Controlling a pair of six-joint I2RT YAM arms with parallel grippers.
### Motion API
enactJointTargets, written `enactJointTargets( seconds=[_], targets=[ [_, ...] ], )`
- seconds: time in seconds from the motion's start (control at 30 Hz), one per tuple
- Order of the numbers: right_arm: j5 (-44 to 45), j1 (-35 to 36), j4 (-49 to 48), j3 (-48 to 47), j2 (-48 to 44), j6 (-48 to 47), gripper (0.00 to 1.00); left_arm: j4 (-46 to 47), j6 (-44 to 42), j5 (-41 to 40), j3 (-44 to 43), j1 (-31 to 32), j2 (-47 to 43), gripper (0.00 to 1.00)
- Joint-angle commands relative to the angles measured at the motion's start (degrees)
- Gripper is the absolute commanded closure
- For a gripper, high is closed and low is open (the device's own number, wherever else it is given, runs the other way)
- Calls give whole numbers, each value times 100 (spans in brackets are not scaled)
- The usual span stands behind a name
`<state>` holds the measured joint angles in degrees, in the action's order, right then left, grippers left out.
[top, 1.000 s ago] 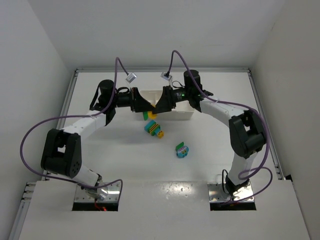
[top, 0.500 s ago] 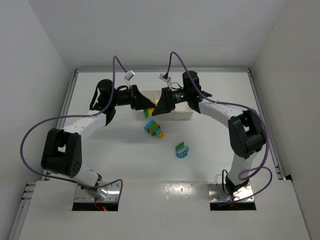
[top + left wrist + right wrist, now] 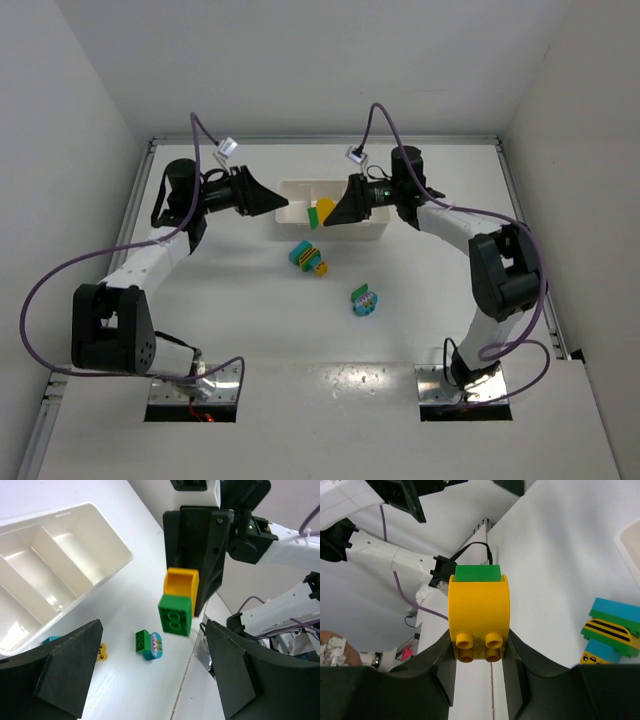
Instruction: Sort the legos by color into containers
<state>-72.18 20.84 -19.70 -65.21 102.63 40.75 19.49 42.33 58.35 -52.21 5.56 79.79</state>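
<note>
My right gripper (image 3: pixel 334 212) is shut on a yellow lego (image 3: pixel 479 612) with a green lego (image 3: pixel 478 572) stuck to its far end. It holds the pair (image 3: pixel 322 211) in the air over the white tray of containers (image 3: pixel 372 231). The left wrist view shows the same yellow (image 3: pixel 181 582) and green (image 3: pixel 175 614) pair hanging from the right fingers. My left gripper (image 3: pixel 278 202) stands open with nothing in it, just left of the tray. Three compartments of the tray (image 3: pixel 108 577) look bare where visible.
A cyan, green and yellow clump (image 3: pixel 308 257) lies on the table in front of the tray. A green and cyan clump (image 3: pixel 364 299) lies nearer the arm bases. Both also show in the wrist views, the first (image 3: pixel 612 630) and the second (image 3: pixel 149 644).
My left gripper has opened, let go of the brick pair and drawn back to the left. My right gripper has taken over the yellow and green pair and shifted slightly right over the tray.
</note>
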Motion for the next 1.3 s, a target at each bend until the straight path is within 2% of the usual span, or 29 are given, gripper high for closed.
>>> enactJointTargets(
  seconds=[0.0,0.2,0.43,0.57,0.77,1.13,1.23,1.27],
  targets=[
    [-138,-123,-51,61,-375,-173,100,-200,-321,326,184,6,-305,11],
    [-270,-63,-51,-185,-262,-59,100,-24,-383,247,299,296,-245,13],
    [-323,113,-227,-396,-103,179,100,55,-436,300,-167,490,194,13],
    [-323,175,-280,-457,-51,231,100,108,-488,353,-290,709,336,16],
    [-323,227,-332,-457,-50,231,100,371,-383,406,-343,815,397,29],
    [-375,175,-332,-616,258,293,100,372,-435,696,-404,1008,397,23],
    [-375,175,-394,-677,310,345,100,285,-505,757,-457,1008,450,23],
    [-375,175,-463,-677,310,346,100,223,-506,757,-509,1008,450,26]
  ],
)
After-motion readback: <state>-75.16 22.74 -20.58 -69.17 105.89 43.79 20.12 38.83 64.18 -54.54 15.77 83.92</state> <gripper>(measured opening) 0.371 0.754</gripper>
